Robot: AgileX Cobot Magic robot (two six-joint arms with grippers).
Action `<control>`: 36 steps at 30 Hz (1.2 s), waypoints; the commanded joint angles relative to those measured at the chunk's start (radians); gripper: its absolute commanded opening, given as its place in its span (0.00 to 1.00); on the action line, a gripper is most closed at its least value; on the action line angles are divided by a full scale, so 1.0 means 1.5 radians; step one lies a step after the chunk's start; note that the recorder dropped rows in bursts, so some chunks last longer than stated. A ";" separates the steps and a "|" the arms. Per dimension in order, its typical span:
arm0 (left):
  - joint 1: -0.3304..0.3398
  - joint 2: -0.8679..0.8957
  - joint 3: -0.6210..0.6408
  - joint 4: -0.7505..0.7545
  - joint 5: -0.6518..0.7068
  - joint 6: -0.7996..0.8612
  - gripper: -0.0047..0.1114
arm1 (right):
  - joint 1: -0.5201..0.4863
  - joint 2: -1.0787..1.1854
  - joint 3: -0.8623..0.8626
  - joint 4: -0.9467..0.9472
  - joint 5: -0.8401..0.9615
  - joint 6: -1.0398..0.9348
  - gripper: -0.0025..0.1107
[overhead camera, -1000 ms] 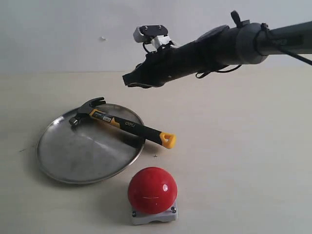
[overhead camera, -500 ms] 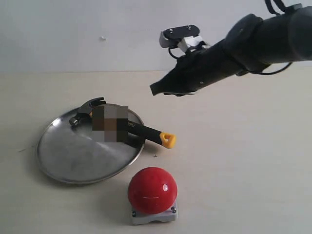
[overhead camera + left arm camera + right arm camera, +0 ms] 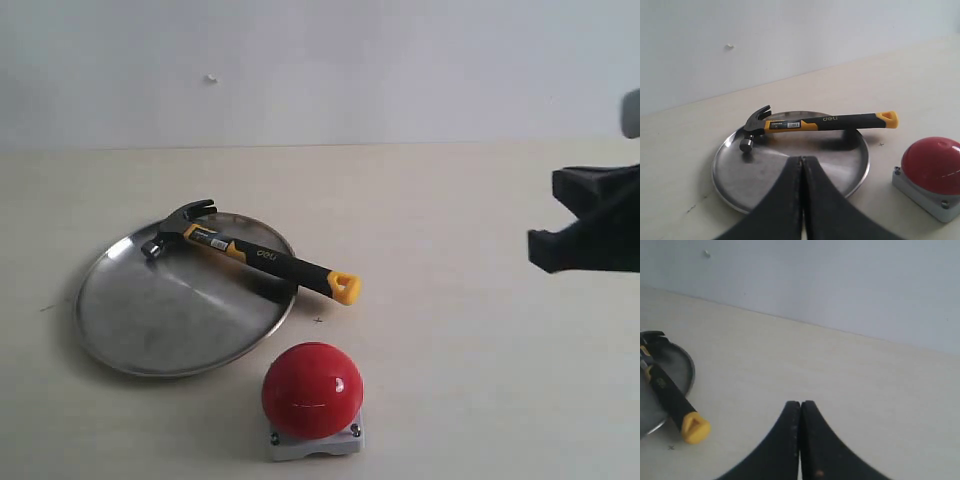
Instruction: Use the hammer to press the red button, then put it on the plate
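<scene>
Pressed tip to tip on nothing: black fingers of left gripper and right gripper, only the latter showing in the exterior view, at its three o'clock edge. Reads "deli" in white, clearest from the left wrist, on the black, yellow-banded small claw hammer. Lies across the round stainless-steel plate in the exterior view, head near twelve o'clock, yellow loop overhanging at three, glossy red dome button apart at four.

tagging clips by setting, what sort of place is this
Probably a lab test bench: a pale tabletop against a plain wall, set with a round steel plate, a black-and-yellow claw hammer and a red dome button.
</scene>
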 commanded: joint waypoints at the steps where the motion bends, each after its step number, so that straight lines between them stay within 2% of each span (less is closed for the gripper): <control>1: 0.001 -0.002 0.000 -0.002 0.001 0.000 0.04 | 0.000 -0.164 0.069 0.022 0.052 0.107 0.02; 3: 0.001 -0.002 0.000 -0.002 0.001 0.000 0.04 | 0.000 -0.225 0.079 0.086 0.113 0.169 0.02; 5: 0.001 -0.002 0.000 -0.002 0.001 0.000 0.04 | 0.000 -0.271 0.079 0.090 0.144 0.171 0.02; 11: 0.001 -0.002 0.000 -0.002 0.001 0.000 0.04 | 0.000 -0.322 0.079 0.090 0.149 0.168 0.02; 22: 0.001 -0.002 0.000 -0.002 0.001 0.000 0.04 | 0.000 -0.324 0.079 0.070 0.150 0.144 0.02; 25: 0.001 -0.002 0.000 -0.002 0.001 0.000 0.04 | -0.048 -0.362 0.080 0.045 0.163 0.084 0.02; 28: 0.001 -0.002 0.000 -0.002 0.001 0.000 0.04 | -0.129 -0.422 0.080 0.043 0.212 0.064 0.02; 29: 0.001 -0.002 0.000 -0.002 0.001 0.000 0.04 | -0.181 -0.473 0.080 0.043 0.233 0.059 0.02; 31: 0.001 -0.002 0.000 -0.002 0.001 0.000 0.04 | -0.217 -0.525 0.080 0.024 0.236 0.059 0.02; 36: 0.001 -0.002 0.000 -0.002 0.001 0.000 0.04 | -0.222 -0.563 0.080 -0.012 0.254 0.058 0.02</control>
